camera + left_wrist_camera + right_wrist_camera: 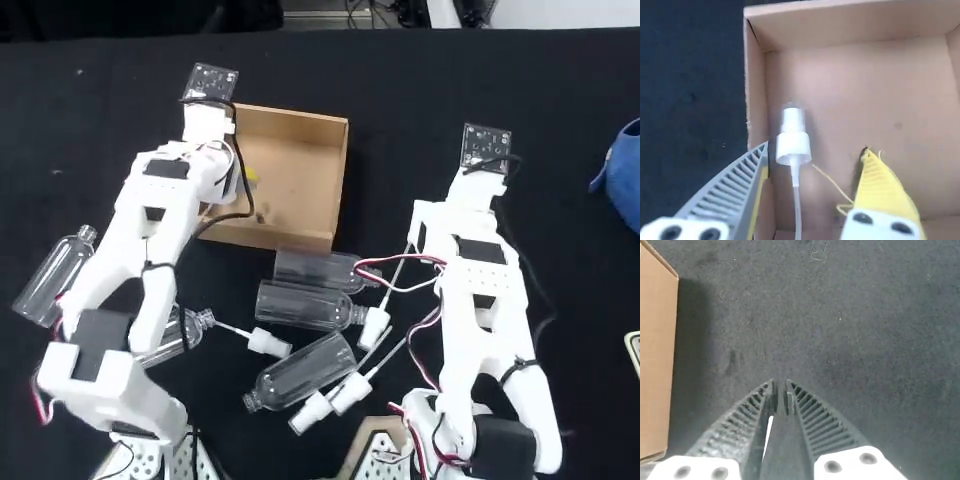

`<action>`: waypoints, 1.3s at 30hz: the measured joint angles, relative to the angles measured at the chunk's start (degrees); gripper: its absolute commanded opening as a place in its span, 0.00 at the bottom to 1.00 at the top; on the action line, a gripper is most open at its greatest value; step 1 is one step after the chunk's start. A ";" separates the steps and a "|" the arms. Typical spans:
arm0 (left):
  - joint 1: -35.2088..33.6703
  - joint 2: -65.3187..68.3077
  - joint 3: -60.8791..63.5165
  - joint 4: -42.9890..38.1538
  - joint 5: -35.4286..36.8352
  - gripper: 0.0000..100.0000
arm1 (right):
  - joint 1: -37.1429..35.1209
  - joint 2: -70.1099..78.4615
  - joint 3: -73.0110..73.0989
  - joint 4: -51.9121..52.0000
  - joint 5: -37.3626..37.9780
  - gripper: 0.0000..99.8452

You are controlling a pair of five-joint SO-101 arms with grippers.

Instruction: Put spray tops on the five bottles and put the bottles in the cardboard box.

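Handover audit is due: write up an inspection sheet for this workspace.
Surface: black cloth over the table.
Job's things: cardboard box holding one spray top; five bottles without tops and four loose spray tops on the cloth.
Clutter: blue object at the table edge.
Grippers: left gripper open over the box; right gripper shut above bare cloth.
Cables: arm wires hang near the bottles.
Surroundings: cords beyond the table.

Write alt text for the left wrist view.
A white plastic spray top with a thin dip tube is inside the open brown cardboard box, close to one wall, framed by the open grey and yellow jaws of the left gripper. The black table cloth shows beside the box.
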 measured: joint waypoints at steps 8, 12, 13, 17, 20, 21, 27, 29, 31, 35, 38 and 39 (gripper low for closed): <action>0.00 9.05 -6.59 0.00 0.00 0.16 | 0.00 0.00 0.00 0.00 0.00 0.02; 0.09 11.52 -8.35 0.00 0.00 0.16 | 0.00 0.00 0.00 0.00 0.00 0.02; 0.09 12.04 -8.70 0.00 0.00 0.16 | 0.00 0.00 0.00 0.00 0.00 0.02; 0.09 13.36 -9.05 0.00 0.00 0.16 | 0.00 0.00 0.00 0.00 0.00 0.02; -0.88 13.45 -9.05 0.00 0.00 0.16 | 0.00 0.00 0.00 0.00 0.00 0.02; -1.23 13.45 -9.05 0.00 0.00 0.16 | 0.00 0.00 0.00 0.00 0.00 0.02; -2.11 13.45 -9.05 0.00 -2.29 0.15 | 0.00 0.00 0.00 0.00 0.00 0.02; -2.11 13.54 -9.05 0.00 -3.69 0.14 | 0.00 0.00 0.00 0.00 0.00 0.02; -1.93 13.63 -9.05 0.00 -4.31 0.07 | 0.00 0.00 0.00 0.00 0.00 0.02; -1.49 13.63 -9.05 0.00 -4.75 0.06 | 0.00 0.00 0.00 0.00 0.00 0.02; -1.41 13.63 -9.05 0.00 -4.84 0.03 | 0.00 0.00 0.00 0.00 0.00 0.02; -1.41 13.63 -9.05 0.00 -4.84 0.03 | 0.00 0.00 0.00 0.00 0.00 0.02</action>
